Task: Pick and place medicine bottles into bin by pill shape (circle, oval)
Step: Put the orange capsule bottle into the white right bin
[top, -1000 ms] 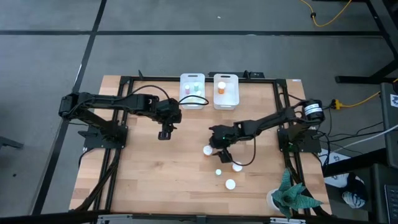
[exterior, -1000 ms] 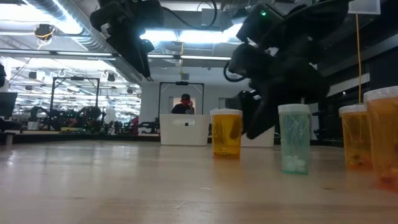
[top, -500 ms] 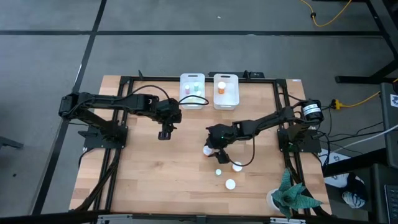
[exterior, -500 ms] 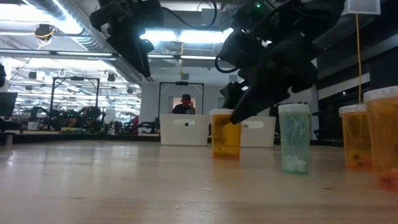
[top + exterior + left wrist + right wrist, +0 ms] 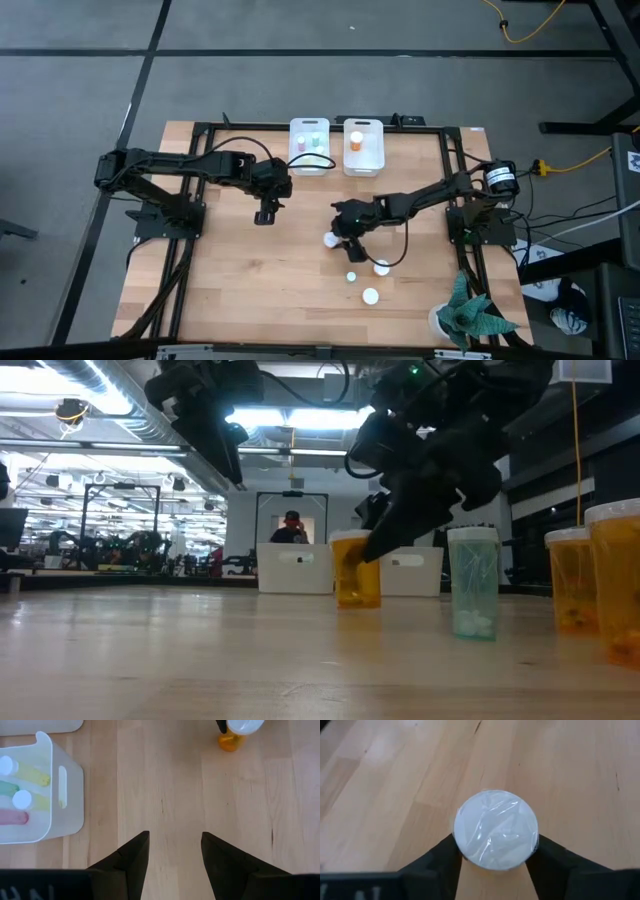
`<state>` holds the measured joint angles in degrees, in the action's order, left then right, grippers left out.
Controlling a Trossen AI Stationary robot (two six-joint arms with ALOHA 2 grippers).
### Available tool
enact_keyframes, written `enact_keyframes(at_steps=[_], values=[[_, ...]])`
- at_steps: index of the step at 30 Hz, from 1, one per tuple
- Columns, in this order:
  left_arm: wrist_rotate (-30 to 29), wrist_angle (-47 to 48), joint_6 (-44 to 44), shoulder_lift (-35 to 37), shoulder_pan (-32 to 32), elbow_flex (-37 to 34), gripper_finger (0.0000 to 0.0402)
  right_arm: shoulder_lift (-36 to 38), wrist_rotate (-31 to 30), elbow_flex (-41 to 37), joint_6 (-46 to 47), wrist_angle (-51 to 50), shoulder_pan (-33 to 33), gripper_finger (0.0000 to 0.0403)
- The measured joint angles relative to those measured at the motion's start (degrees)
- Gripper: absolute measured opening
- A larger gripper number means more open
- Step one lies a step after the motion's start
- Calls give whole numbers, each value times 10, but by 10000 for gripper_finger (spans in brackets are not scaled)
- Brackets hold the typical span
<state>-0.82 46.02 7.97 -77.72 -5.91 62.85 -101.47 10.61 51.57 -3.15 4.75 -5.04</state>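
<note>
We see the orange bottle [image 5: 356, 570] near the middle of the bench [image 5: 230, 290], slightly tilted, with the right gripper [image 5: 495, 855] closed on it, jaws touching both sides of its white cap [image 5: 495, 829]. Already four bottles lie in the left bin [image 5: 309, 146] and one in the right bin [image 5: 363, 147]. We judge about three bottles [image 5: 372, 295] remain, while the left gripper [image 5: 171, 855] hovers open near the bins.

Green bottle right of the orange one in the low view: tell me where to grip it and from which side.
Grip the green bottle from straight above, fingers either side of its white cap or just below. It stands upright, apart from the orange bottle the right gripper is closed on; its round body gives no preferred side. The left gripper hangs open.
</note>
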Motion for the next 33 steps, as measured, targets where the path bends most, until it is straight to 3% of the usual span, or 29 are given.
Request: enact_keyframes(at_steps=[8, 21, 30, 33], values=[[0, 0, 1, 0, 0, 0, 171, 32, -52, 0, 13, -9, 28, 180], [0, -1, 2, 0, 0, 0, 171, 234, -227, 0, 1, -131, 171, 183], [0, -2, 2, 0, 0, 0, 171, 220, -232, -1, 48, -148, 327, 181], [0, -2, 2, 0, 0, 0, 171, 199, -189, -1, 59, -155, 348, 182]])
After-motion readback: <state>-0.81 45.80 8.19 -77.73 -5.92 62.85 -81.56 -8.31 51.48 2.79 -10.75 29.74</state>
